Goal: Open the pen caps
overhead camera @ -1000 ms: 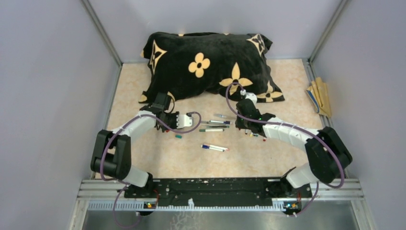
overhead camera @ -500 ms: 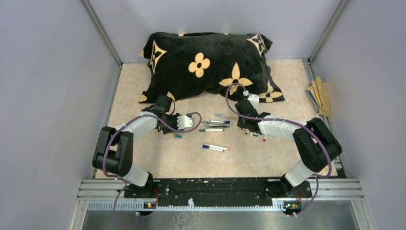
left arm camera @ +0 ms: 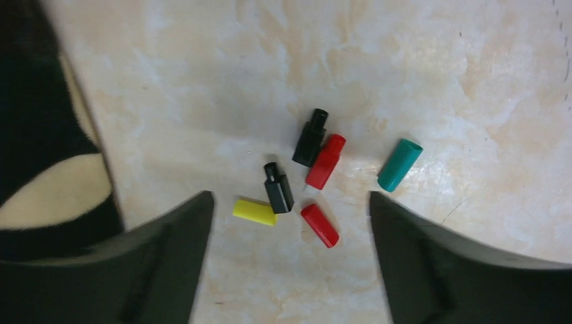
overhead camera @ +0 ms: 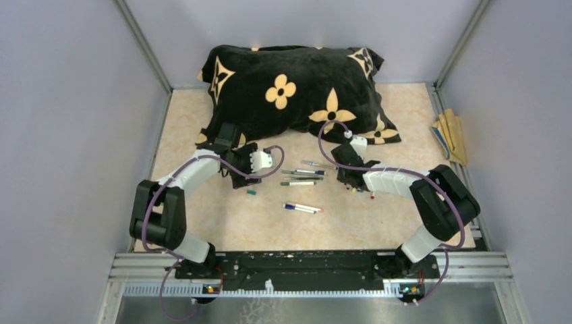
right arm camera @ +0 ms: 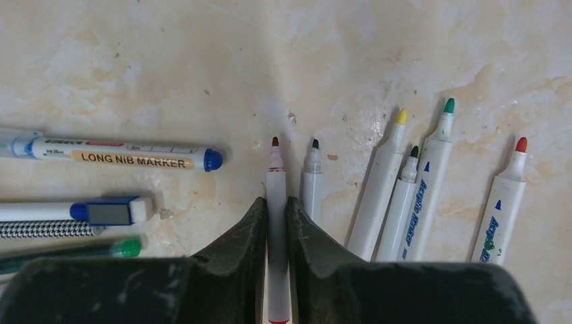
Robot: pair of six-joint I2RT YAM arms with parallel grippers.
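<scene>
While the right tool (right arm camera: pixel 276 202) clamps a red-tipped pen (right arm camera: pixel 275 177) at the bottom centre of its wrist view, five more uncapped pens (right arm camera: pixel 437 169) lie just right of it on the counter (right arm camera: pixel 168 67). The left tool (left arm camera: pixel 290 196) hangs with jaws spread wide. Beneath it, mid-frame, lie loose pen caps (left arm camera: pixel 325 161) — two red, two black, one yellow, one green — clustered close together.
</scene>
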